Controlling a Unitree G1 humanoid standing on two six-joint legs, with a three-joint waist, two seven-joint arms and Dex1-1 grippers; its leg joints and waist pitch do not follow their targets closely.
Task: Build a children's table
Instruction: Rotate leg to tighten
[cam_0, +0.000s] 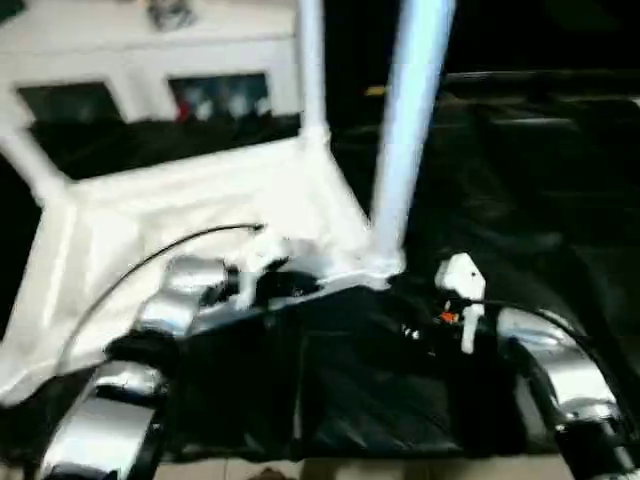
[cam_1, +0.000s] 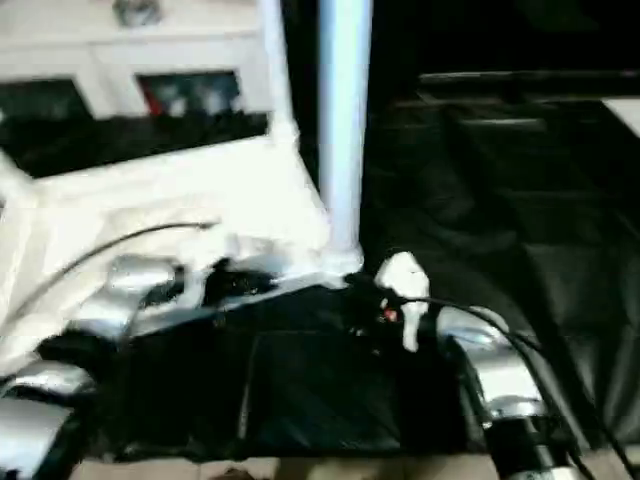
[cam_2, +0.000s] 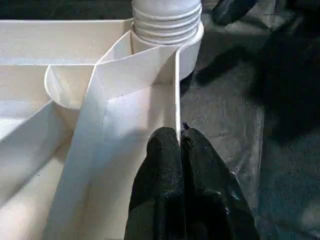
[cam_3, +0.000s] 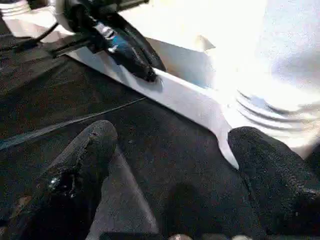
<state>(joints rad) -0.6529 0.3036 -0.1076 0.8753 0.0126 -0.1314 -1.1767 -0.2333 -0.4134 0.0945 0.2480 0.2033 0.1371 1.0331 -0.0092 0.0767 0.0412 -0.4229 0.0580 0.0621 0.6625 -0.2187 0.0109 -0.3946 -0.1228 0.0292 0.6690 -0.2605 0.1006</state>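
While the tabletop lies upside down, its sockets face upward to receive legs.
Tabletop (cam_0: 190, 215): white moulded plastic, rectangular, ribbed underside up, resting on the black sheet (cam_0: 520, 240) at left and centre of the scene; thin walls meet in angled ribs.
Corner socket (cam_2: 187, 50): round collar at the tabletop's near right corner, holding a leg.
Near leg (cam_0: 405, 130): white tube, smooth, upright in that socket; its seated end is ringed with ridges.
Far leg (cam_0: 311, 65): second white tube, upright at the far right corner.
Left gripper (cam_2: 182, 137): clenched, black textured fingertips pressed on the tabletop's thin near edge wall, likely steadying it.
Right gripper (cam_3: 170, 140): released, fingers wide apart, low over the sheet just beside the near leg's socket, grasping nothing.
Cabinet (cam_0: 140, 70): white, glass doors, far left.
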